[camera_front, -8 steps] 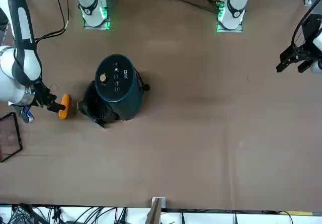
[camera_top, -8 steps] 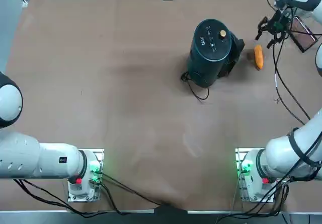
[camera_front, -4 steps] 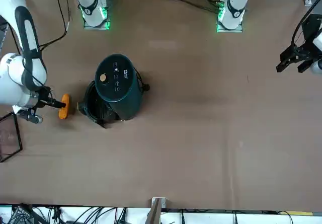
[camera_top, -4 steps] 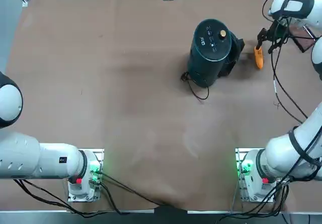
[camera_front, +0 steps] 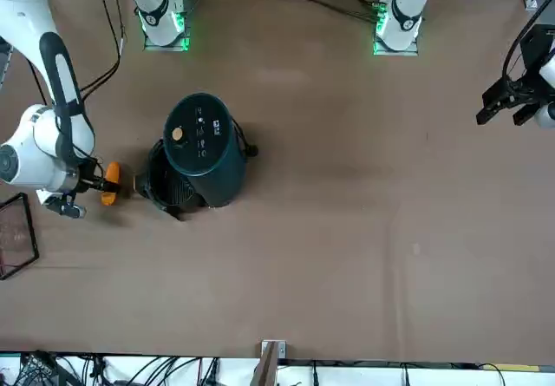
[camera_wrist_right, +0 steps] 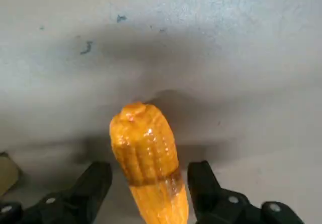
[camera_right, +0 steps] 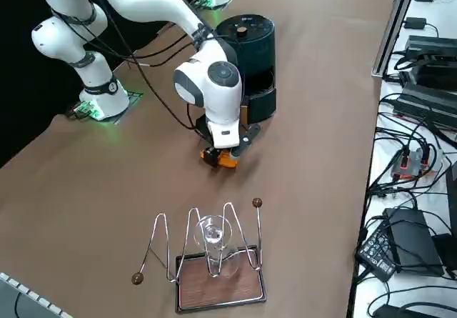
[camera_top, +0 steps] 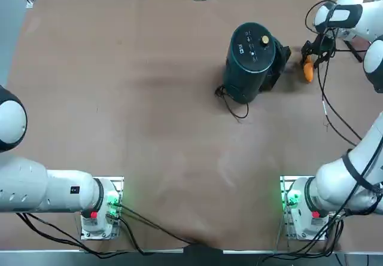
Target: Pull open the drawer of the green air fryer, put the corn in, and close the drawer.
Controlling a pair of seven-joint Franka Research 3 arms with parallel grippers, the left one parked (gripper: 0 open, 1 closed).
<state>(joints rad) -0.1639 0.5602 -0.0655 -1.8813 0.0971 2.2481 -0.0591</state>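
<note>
Orange and glossy, the corn (camera_wrist_right: pixel 148 158) lies on the table (camera_top: pixel 179 128) between the two fingers of the right gripper (camera_wrist_right: pixel 150 168), which stand apart with a gap on either side of the cob. Just beside the pincer, on the side toward the robot's left, stands the dark green air fryer (camera_top: pixel 250 63), its drawer (camera_front: pixel 165 182) pulled out toward the gripper. A framed board (camera_right: pixel 220 282) with a wire rack (camera_right: pixel 207 243) lies on the pincer's other side.

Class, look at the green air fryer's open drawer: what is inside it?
In the front view, the drawer of the green air fryer shows a dark ribbed inner wall and no corn; its part nearest the body is hidden.
</note>
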